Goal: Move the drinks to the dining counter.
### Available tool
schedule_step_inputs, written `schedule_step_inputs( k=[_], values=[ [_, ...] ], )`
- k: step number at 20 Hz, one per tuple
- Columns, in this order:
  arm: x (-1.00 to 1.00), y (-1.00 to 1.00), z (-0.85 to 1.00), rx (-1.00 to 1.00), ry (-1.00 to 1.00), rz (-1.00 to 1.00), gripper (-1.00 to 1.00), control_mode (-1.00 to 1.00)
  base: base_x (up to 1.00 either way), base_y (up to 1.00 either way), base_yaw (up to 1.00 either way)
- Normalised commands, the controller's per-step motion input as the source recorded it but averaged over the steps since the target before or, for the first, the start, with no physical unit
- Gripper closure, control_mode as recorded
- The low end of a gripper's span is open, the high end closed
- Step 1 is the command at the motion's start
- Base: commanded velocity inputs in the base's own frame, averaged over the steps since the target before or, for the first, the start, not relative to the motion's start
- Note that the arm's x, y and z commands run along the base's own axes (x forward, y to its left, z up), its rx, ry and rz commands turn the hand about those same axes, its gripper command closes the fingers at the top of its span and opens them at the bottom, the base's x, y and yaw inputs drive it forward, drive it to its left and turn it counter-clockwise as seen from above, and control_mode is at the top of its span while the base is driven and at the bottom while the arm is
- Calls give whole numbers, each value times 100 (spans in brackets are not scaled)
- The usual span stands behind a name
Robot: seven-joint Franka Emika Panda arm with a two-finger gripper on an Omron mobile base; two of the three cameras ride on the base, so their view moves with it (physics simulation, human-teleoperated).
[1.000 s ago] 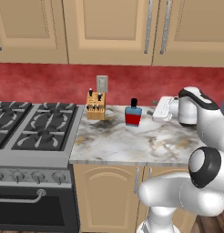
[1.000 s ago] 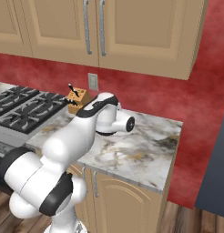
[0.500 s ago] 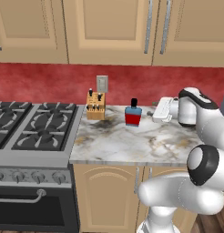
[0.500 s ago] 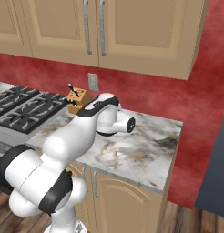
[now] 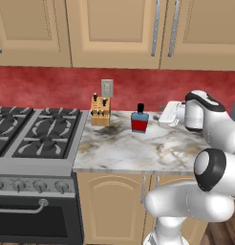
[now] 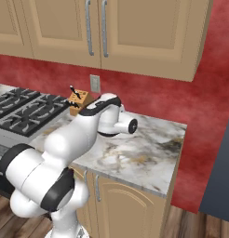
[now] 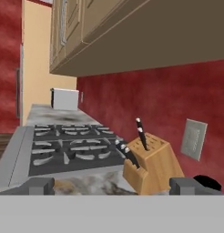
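Note:
One of the drinks, a squat blue bottle (image 5: 139, 120) with a red label and black cap, stands upright on the marble worktop (image 5: 119, 148) near the red wall. My gripper (image 5: 163, 116) hovers just to its right at the same height, pointing left toward it and apart from it. In the hand view the gripper (image 7: 112, 185) is open, its fingertips (image 7: 38, 184) wide apart with nothing between them, and the bottle's black cap (image 7: 207, 182) peeks in at the lower right. The dining counter is out of view.
A wooden knife block (image 5: 100, 111) stands left of the bottle, below a wall socket (image 5: 107, 88). A gas stove (image 5: 33, 134) adjoins the worktop on the left. Wall cabinets (image 5: 114, 28) hang overhead. The worktop ends at its right edge (image 6: 179, 153).

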Motion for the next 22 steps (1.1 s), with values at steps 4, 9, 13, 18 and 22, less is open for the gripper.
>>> schedule_step_inputs(
  k=[4,9,13,18,22],
  values=[
    [13,-3,0,0,0,-4,-100,-100,0,0,0],
    [6,0,-1,0,0,-2,-100,-100,0,0,0],
    [15,-1,-4,-1,0,-3,-100,-100,0,0,0],
    [11,0,-7,0,0,-3,-100,-100,0,0,0],
    [11,0,-10,0,1,-2,-100,-100,0,0,0]
  ],
)
